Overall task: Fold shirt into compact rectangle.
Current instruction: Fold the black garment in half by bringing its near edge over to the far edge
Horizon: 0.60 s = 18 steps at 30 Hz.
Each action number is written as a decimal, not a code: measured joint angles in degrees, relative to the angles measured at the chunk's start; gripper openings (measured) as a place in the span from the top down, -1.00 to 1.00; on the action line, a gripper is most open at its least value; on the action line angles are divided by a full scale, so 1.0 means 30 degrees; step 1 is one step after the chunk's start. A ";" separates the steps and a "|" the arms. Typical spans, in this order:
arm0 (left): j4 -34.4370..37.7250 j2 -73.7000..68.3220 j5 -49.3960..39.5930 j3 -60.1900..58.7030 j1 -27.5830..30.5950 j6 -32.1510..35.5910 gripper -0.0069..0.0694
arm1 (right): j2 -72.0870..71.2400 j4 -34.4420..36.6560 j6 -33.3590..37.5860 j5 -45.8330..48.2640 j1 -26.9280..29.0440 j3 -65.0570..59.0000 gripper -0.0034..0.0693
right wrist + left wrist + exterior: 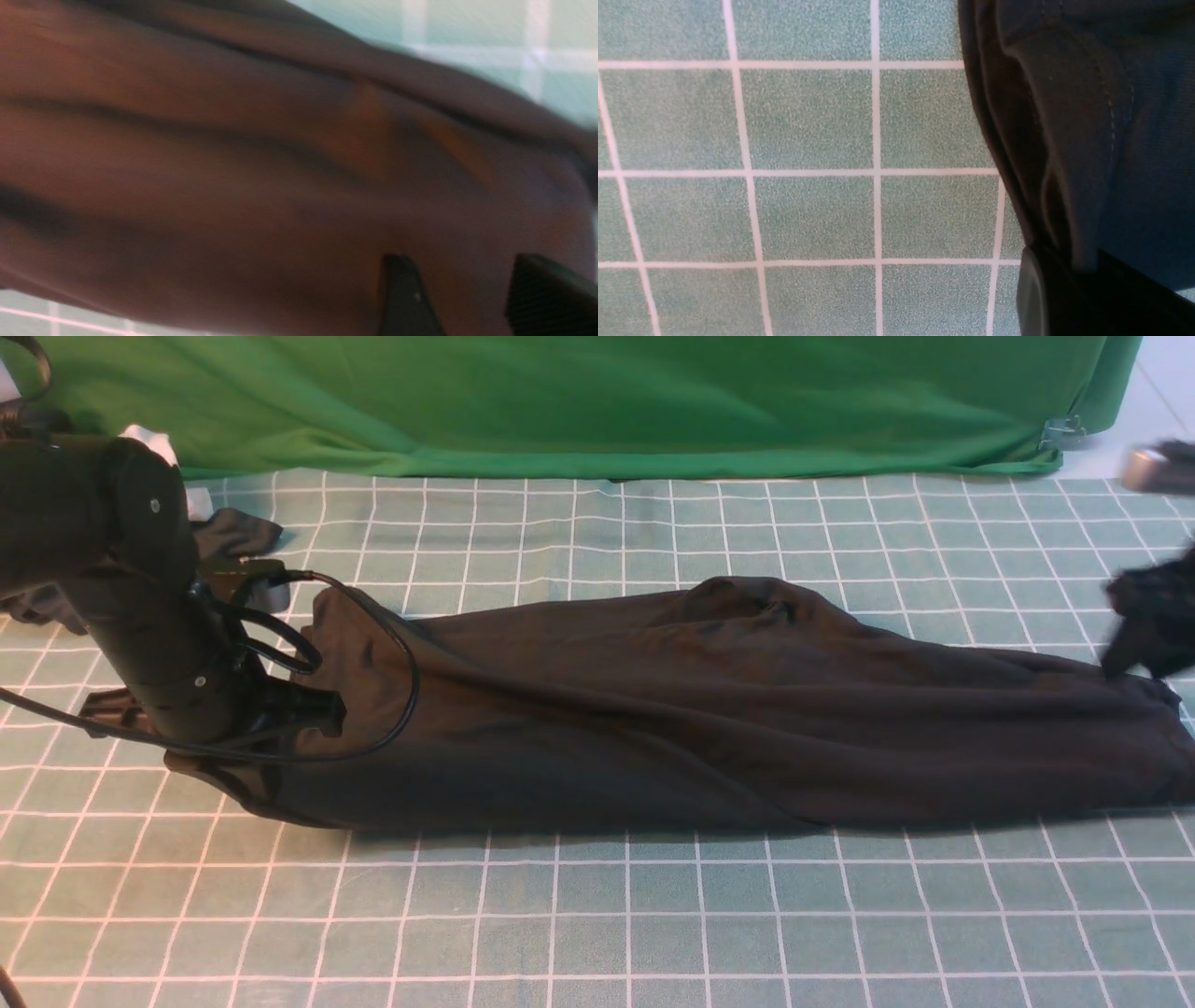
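One lengthwise fold seems done: we see the large black thin-knit shirt (653,709) lying as a long band across the green gridded tabletop (597,915). Our left fingers (1064,303) are clamped on its stitched edge; our right fingers (402,298) stand apart, apparently empty. Crosswise folds look still to do.

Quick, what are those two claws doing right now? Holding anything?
left gripper: shut, pinching the edge of the shirt.
right gripper: open, fingers apart just above the shirt, holding nothing.

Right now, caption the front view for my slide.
Black shirt lies bunched lengthwise on the checked tablecloth, left gripper at one end, right gripper at the other.
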<state>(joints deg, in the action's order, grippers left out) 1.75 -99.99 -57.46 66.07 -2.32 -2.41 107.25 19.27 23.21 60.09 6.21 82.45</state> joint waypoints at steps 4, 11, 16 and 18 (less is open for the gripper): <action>0.0000 -0.0038 0.0000 0.0000 0.0000 -0.0062 0.78 | 0.1251 -0.0314 0.3297 -0.0995 -0.2999 0.2009 -0.06; 0.0000 -0.0038 0.0217 0.0000 0.0000 -0.0473 0.78 | 0.3198 -0.3482 0.4084 -0.1424 -0.6054 0.4304 -0.07; 0.0000 -0.0038 0.0217 0.0000 0.0000 -0.0560 0.78 | 0.3776 -0.4560 0.4208 -0.1443 -0.6501 0.4537 -0.07; 0.0000 -0.0038 0.0217 0.0000 0.0000 -0.0675 0.78 | 0.3920 -0.5097 0.3900 -0.1443 -0.6523 0.4537 -0.07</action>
<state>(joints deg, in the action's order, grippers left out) 1.75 -100.11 -56.81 66.07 -2.32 -4.43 119.01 3.98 34.91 55.76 -13.36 96.06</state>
